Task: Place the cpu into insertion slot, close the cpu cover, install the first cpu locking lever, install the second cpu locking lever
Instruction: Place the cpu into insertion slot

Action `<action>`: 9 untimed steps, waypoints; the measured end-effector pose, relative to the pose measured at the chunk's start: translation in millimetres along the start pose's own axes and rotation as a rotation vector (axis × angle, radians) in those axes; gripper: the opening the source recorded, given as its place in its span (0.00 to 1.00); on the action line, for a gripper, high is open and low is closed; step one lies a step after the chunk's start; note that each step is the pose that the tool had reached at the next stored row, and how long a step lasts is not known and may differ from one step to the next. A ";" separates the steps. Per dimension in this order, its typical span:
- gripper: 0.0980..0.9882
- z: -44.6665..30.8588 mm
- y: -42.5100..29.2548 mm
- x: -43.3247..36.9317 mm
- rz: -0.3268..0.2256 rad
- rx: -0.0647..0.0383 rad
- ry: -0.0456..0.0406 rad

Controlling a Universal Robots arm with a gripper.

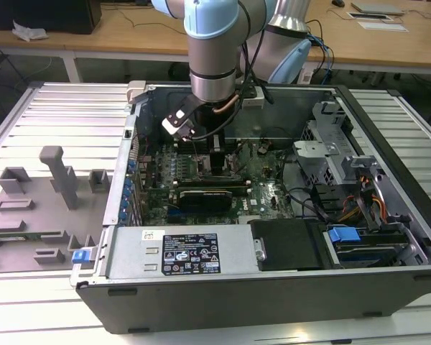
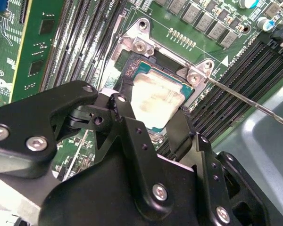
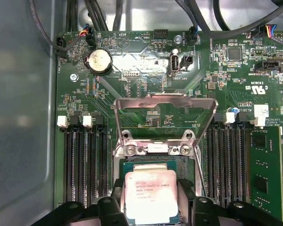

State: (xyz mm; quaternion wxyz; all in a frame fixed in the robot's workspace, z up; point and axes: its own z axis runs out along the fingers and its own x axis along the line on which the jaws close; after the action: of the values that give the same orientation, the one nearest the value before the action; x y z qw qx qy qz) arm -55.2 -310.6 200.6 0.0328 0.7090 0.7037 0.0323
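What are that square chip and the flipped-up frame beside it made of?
The cpu looks topped with matte silver-grey metal bearing faint print. The cpu cover looks like bare shiny sheet metal, judging by its bright glare; which metal, I cannot tell.

Your work sits on a ribbed aluminium surface (image 1: 65, 108). Its pale slats run across the exterior view and catch a soft, even light with no hard shadows. On the exterior view's left, a cluster of grey moulded holders (image 1: 57, 176) stands on that surface. Behind it you have a light wooden desk (image 1: 115, 32) on a white leg (image 1: 72, 68), carrying a black box (image 1: 43, 13) and a crumpled white scrap (image 1: 29, 30). More wooden desktop (image 1: 395, 47) shows at the exterior view's right, with flat pale items (image 1: 377, 10) lying near its far edge. The floor (image 1: 29, 68) under the desk is dark and shadowed.
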 end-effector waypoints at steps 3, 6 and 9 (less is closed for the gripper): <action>0.49 -2.7 0.2 0.0 -0.001 0.000 -0.0093; 0.49 -2.9 0.3 -0.1 0.013 0.000 -0.0217; 0.49 -2.8 0.3 -0.7 0.031 0.000 -0.0236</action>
State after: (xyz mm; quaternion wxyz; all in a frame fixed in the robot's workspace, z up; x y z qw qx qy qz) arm -55.2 -311.2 203.5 0.0405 0.7202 0.6922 0.0243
